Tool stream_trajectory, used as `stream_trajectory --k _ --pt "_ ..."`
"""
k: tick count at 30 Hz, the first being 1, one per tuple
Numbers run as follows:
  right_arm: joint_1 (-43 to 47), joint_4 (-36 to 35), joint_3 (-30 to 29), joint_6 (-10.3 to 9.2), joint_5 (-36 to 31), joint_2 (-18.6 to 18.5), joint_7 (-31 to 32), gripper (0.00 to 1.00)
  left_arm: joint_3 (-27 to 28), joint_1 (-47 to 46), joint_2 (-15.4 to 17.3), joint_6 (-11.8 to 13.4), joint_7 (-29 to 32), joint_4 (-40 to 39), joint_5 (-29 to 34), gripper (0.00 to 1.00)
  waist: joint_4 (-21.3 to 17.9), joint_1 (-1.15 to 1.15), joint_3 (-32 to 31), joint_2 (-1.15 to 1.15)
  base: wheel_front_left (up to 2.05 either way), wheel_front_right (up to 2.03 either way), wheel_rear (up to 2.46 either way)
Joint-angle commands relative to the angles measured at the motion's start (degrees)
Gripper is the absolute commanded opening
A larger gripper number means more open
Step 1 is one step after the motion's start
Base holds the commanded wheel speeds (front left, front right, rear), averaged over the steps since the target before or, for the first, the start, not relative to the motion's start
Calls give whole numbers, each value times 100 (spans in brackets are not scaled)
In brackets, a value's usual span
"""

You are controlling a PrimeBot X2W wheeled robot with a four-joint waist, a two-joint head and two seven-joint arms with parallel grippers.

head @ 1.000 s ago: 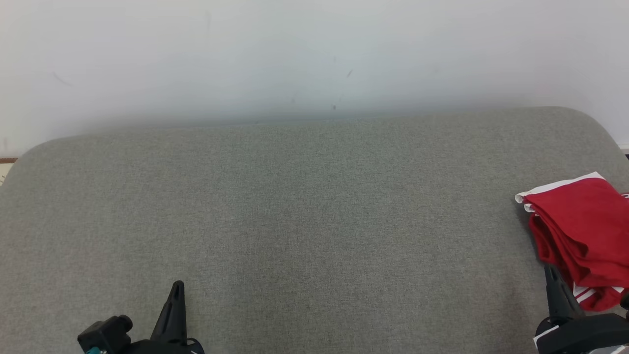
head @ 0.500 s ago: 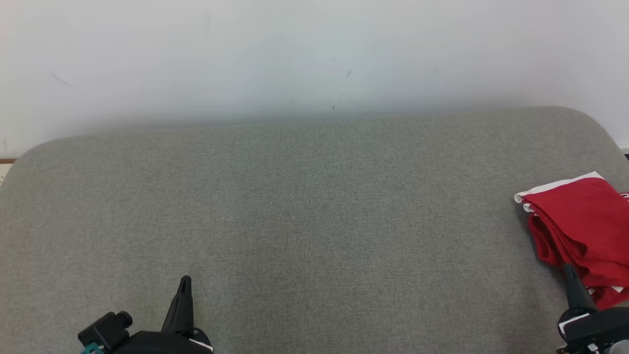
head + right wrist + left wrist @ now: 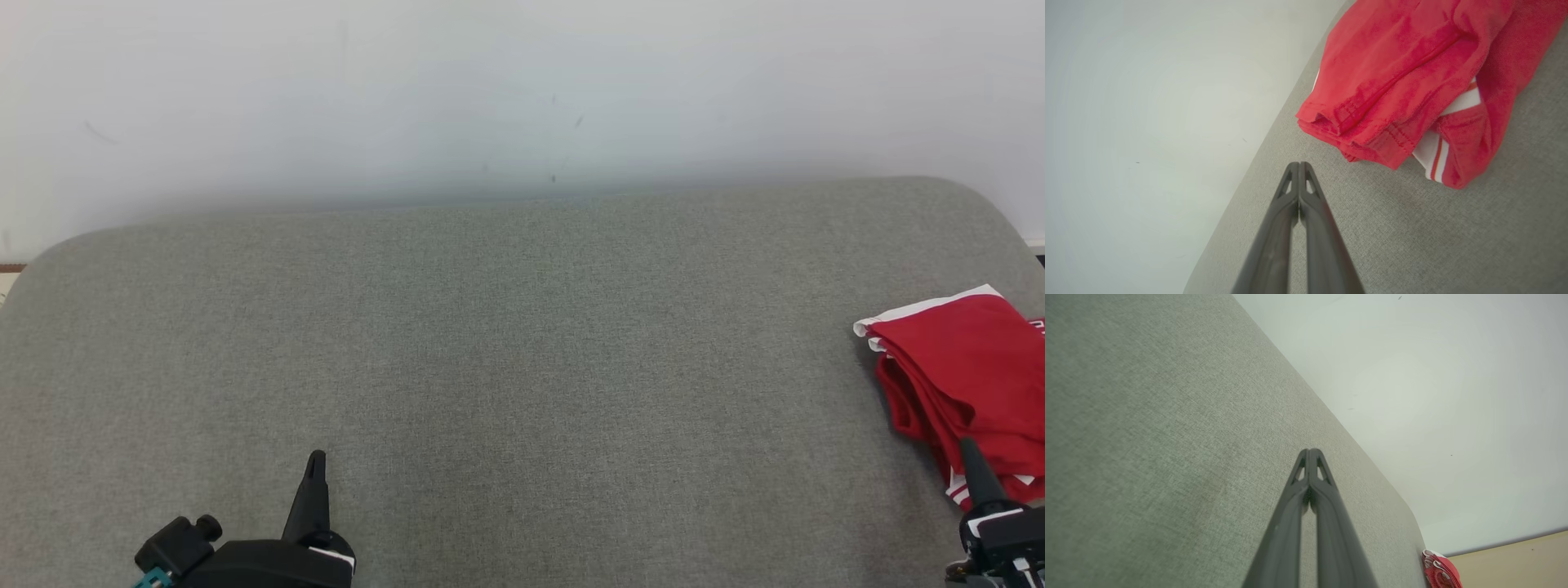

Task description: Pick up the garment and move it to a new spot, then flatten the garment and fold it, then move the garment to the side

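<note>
folded red garment (image 3: 967,367) lay set aside at the counter's (image 3: 522,367) right edge; left end effector (image 3: 316,459) and right end effector (image 3: 968,447) were closed, empty.

The red garment (image 3: 967,367) runs off the right edge of the head view. The right gripper (image 3: 969,449) hides a bit of its near part. The left gripper (image 3: 317,459) is cut off at the bottom edge.

The right gripper (image 3: 968,447) slid rightward; the left gripper (image 3: 317,459) edged forward.
</note>
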Motion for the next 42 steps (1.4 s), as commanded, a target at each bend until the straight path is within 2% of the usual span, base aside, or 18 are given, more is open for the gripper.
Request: stream_trajectory --k 1,19,42 --pt "-150 49 -108 -1 213 -75 66 0 -9 -164 -2 -69 -49 26 -213 0 -1 0 0 0 0 0 0" --pt "-519 629 -667 0 1311 -107 495 0 -107 -428 -173 -396 -100 418 -1404 0 -13 0 -3 0 0 0 0" --pt "-867 1200 -1228 -1 2361 -134 918 0 -209 -675 -341 -718 -138 804 -2538 0 -26 0 -5 0 0 0 0"
